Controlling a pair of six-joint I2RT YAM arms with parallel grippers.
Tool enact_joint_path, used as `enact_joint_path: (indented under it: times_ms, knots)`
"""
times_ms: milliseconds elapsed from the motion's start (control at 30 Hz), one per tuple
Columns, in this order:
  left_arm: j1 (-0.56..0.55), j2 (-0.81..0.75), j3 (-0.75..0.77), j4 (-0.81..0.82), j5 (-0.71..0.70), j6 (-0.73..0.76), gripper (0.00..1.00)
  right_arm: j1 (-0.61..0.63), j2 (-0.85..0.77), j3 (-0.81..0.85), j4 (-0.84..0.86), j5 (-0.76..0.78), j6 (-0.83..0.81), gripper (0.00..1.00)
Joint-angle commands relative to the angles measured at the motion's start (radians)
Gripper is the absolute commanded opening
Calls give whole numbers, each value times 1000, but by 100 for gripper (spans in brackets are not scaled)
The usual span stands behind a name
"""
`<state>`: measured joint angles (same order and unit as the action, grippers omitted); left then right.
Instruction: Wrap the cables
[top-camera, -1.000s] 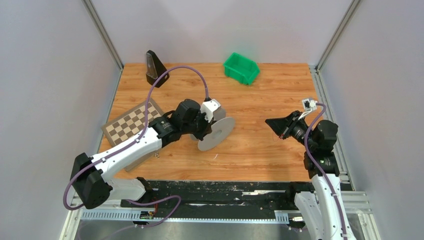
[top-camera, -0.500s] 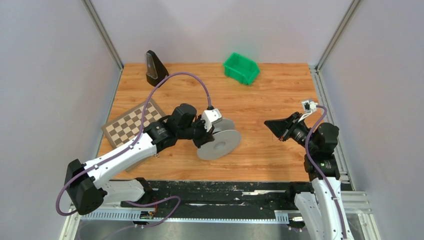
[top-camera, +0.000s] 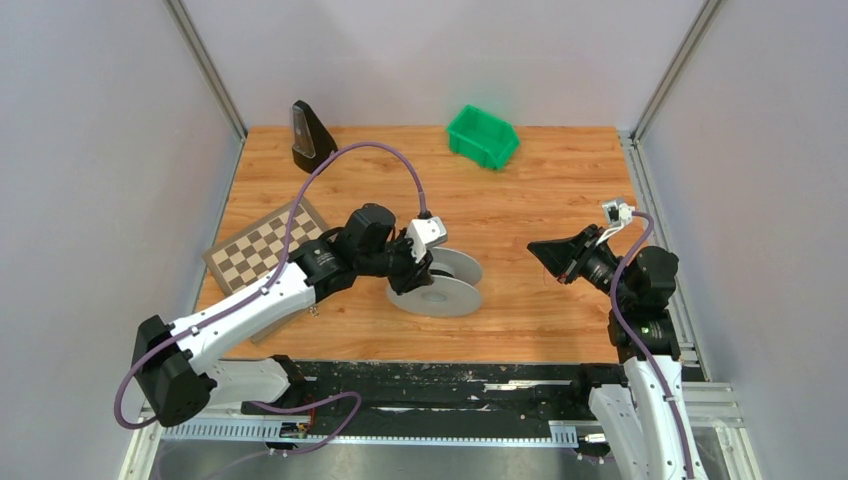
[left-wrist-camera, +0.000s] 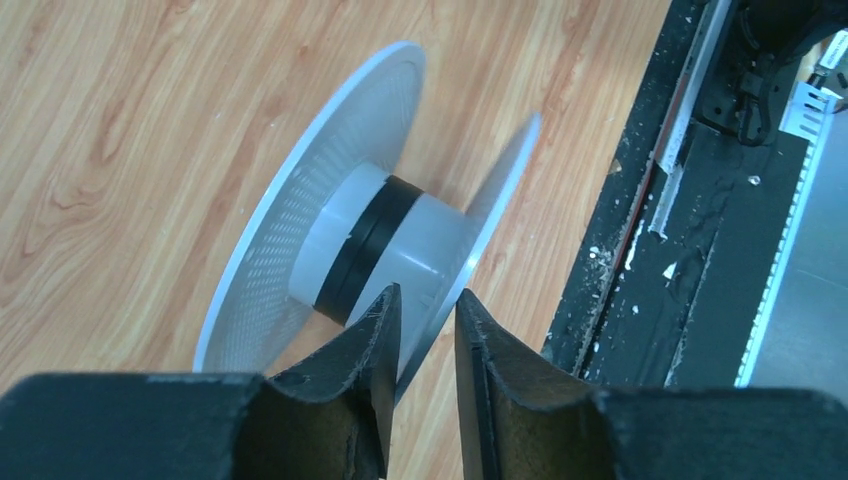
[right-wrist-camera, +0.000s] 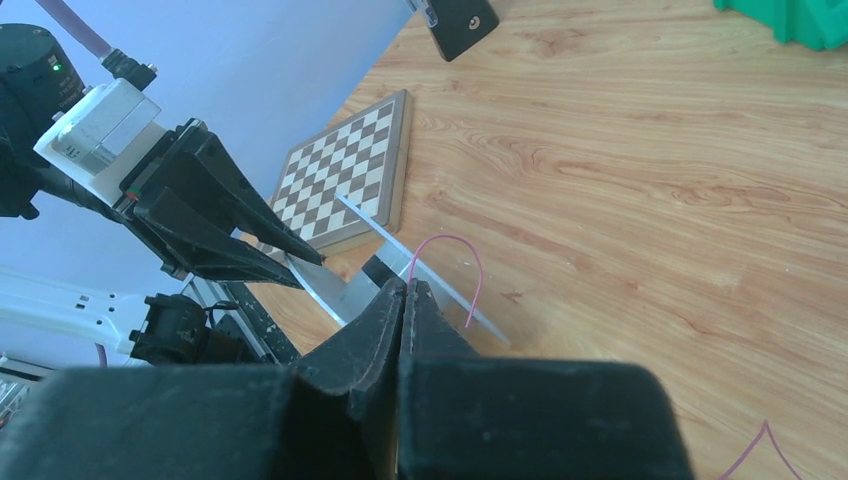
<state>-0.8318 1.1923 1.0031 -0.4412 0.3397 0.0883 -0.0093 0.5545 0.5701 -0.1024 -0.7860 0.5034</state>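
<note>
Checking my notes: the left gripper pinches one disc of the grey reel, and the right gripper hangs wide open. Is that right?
Not quite. The right gripper is shut, not wide open: the right wrist view shows its fingers pressed together, a thin pink strand looping from the tips. The left gripper does pinch one disc of the grey reel.

Open wooden surface (top-camera: 530, 190) between the central reel (top-camera: 445, 298) and the right pincer (top-camera: 540, 246). Blocked on the left by a chessboard (top-camera: 262, 245), along the far edge by a green bin (top-camera: 482, 136) and black metronome (top-camera: 310, 138).
</note>
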Motion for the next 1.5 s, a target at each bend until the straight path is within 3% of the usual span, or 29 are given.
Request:
enact_joint_path:
  times_ms: [0,100,200,467,733,1133,1367,1467]
  knots:
    - [-6,17,51,9,46,-4,30,4,-6,1,33,-4,-15,0]
    - [-5,19,48,8,46,-25,19,4,-8,-2,31,-5,-15,0]
    - [-5,22,58,-1,48,-43,14,3,-10,-6,23,-5,-37,0]
    - [-6,26,82,-8,77,-63,33,3,0,13,1,0,-60,0]
    - [-6,72,150,-102,146,-82,35,4,-14,18,-12,4,-59,0]
    - [-5,69,133,-88,158,-97,31,3,-29,21,-35,10,-67,0]
    - [-5,73,176,-80,113,-103,41,4,-15,49,-35,-6,-65,0]
    - [-5,77,217,-80,25,-107,44,4,-14,62,-35,-15,-63,0]
